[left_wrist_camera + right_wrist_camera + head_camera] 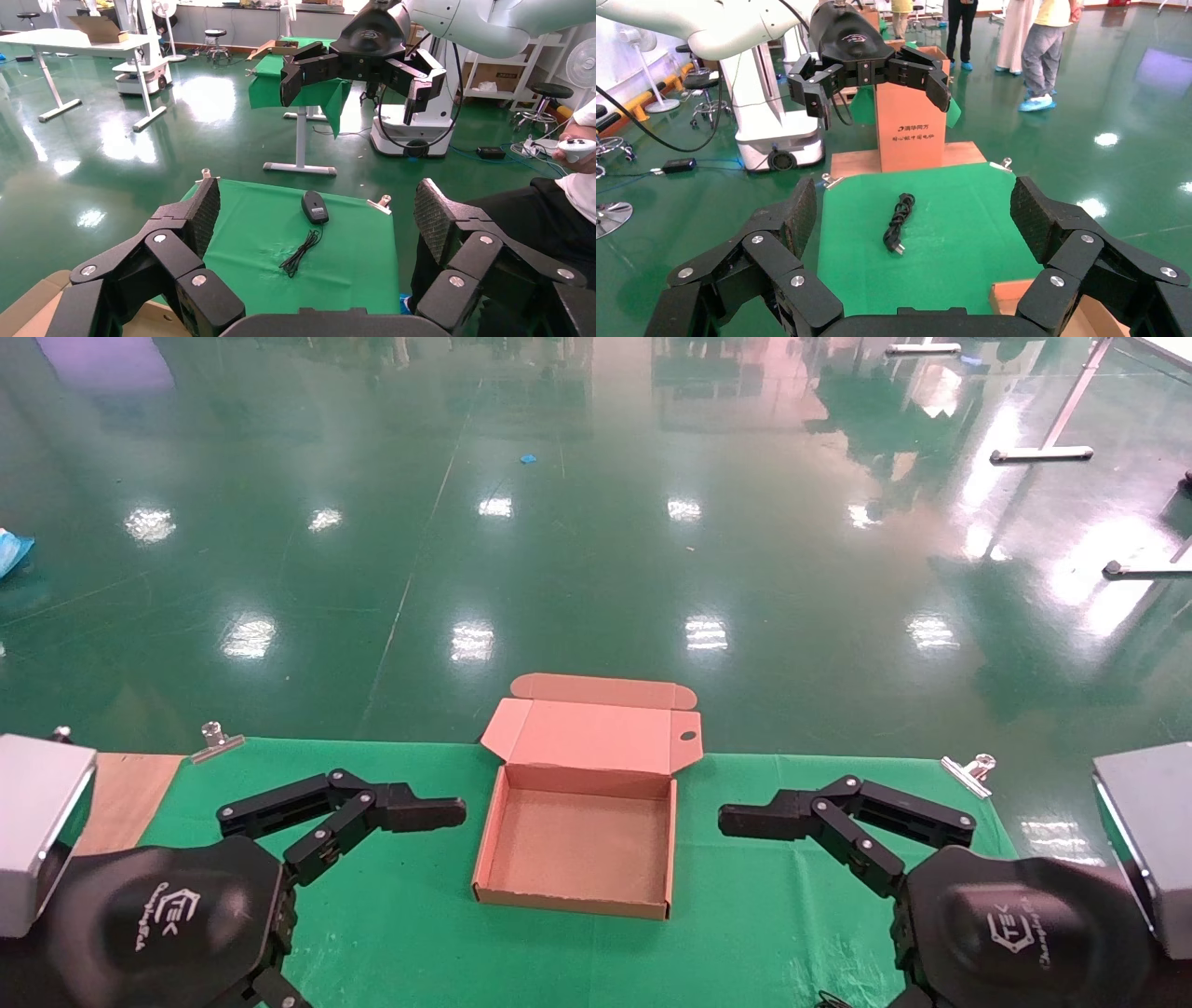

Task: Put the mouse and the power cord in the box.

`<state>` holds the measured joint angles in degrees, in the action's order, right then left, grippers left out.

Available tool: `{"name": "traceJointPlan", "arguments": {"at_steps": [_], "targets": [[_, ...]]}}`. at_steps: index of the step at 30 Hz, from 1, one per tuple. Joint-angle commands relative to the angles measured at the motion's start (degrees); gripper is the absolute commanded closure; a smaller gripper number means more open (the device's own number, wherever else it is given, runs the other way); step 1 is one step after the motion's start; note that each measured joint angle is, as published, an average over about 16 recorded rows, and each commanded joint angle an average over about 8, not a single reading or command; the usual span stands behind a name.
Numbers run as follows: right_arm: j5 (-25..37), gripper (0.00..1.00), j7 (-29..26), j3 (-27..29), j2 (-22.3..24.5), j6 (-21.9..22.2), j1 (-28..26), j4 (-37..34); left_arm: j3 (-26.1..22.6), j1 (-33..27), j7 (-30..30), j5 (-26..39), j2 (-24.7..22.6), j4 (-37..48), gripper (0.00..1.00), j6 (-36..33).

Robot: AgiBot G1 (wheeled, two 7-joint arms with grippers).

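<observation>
The brown cardboard box (577, 845) lies open and empty in the middle of the green-covered table, its lid (591, 733) folded back toward the far edge. The black mouse (314, 207) rests on the cloth in the left wrist view, its thin cable (301, 251) trailing from it. In the right wrist view the coiled black power cord (898, 223) lies on the cloth. Only a bit of the mouse's cable shows in the head view. My left gripper (433, 924) hovers left of the box and my right gripper (745, 933) right of it, facing each other. Both are open and hold nothing.
Metal clips (216, 740) (968, 772) pin the green cloth at the table's far corners. A bare wooden strip (126, 798) shows at the left end. Beyond it stands an upright cardboard carton (911, 119). A corner of the box (1018, 295) shows in the right wrist view.
</observation>
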<state>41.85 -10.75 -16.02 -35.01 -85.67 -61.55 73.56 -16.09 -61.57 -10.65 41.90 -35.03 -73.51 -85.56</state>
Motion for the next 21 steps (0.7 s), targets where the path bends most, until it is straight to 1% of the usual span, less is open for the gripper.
{"name": "traceJointPlan", "arguments": {"at_steps": [1,17,21], "targets": [[0.0,0.0,0.0,0.0,0.0,0.0,0.0,0.0,0.0,0.0,0.0,0.0,0.0,0.0,0.0,0.0],[0.2,0.0,0.2,-0.2,-0.1,0.1,-0.1,-0.1,0.0,0.0,0.0,0.0,-0.1,0.0,0.0,0.0],[1.7,0.0,1.2,-0.3,0.3,-0.5,-0.6,0.4,-0.8,-0.7,0.6,1.3,-0.8,0.0,0.0,-0.4]]}}
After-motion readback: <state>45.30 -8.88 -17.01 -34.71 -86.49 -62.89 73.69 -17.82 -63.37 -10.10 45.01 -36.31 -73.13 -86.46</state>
